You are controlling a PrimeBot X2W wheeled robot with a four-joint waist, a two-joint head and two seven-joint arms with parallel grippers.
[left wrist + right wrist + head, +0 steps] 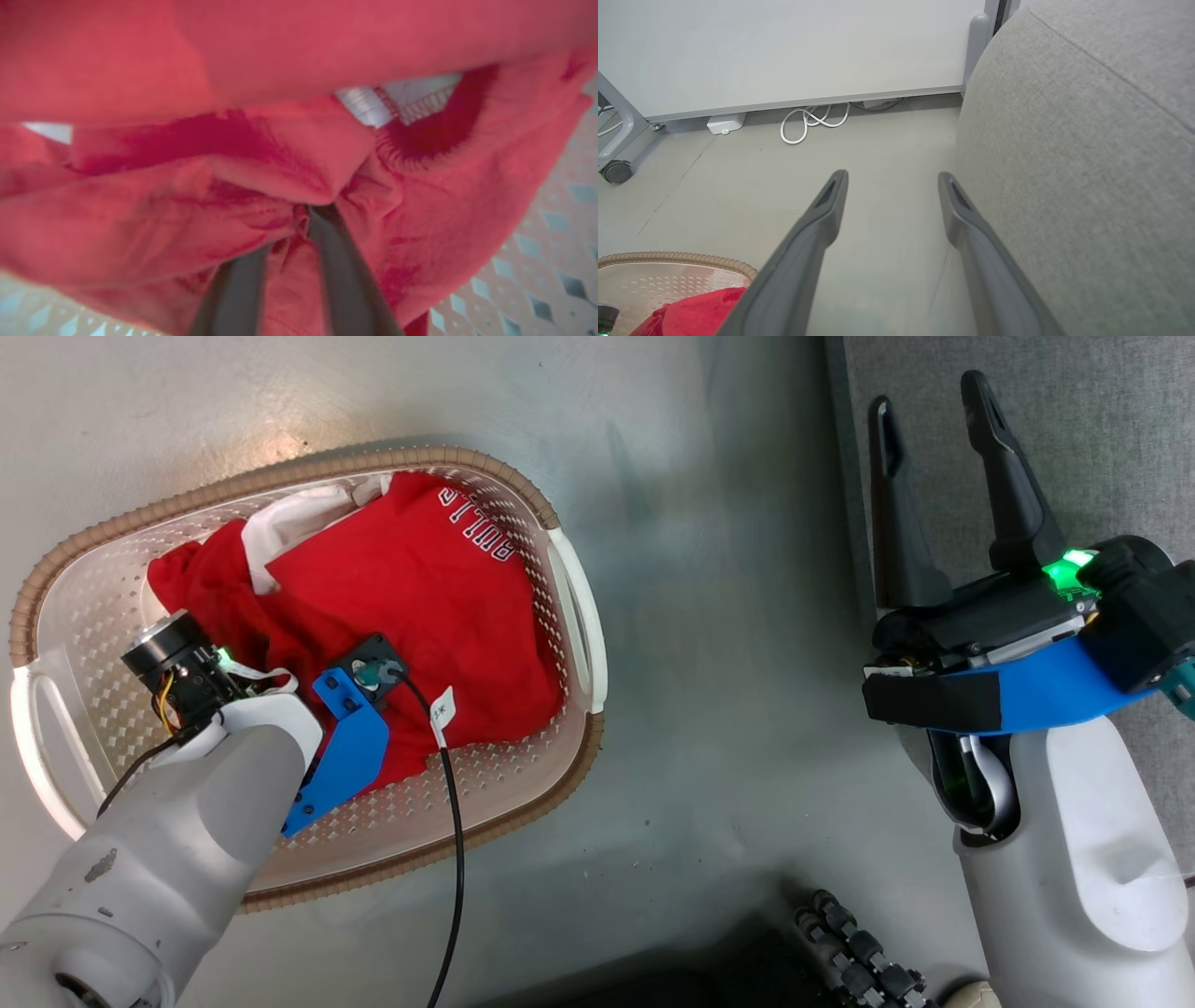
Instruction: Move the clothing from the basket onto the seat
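Note:
The clothing, bright red with white trim and white lettering, lies heaped in the cream basket on the floor. My left arm reaches down into the basket. In the left wrist view my left gripper is buried in the red fabric, its jaws drawn together on a bunched fold; holed basket wall shows at the right. My right gripper hangs open and empty over the edge of the grey seat. In the right wrist view the right gripper has the seat on its right and the basket with clothing at lower left.
Grey floor separates basket and seat. A black cable runs from my left wrist across the basket's near rim. A white panel stands beyond, with a coiled white cord and a caster wheel at its foot.

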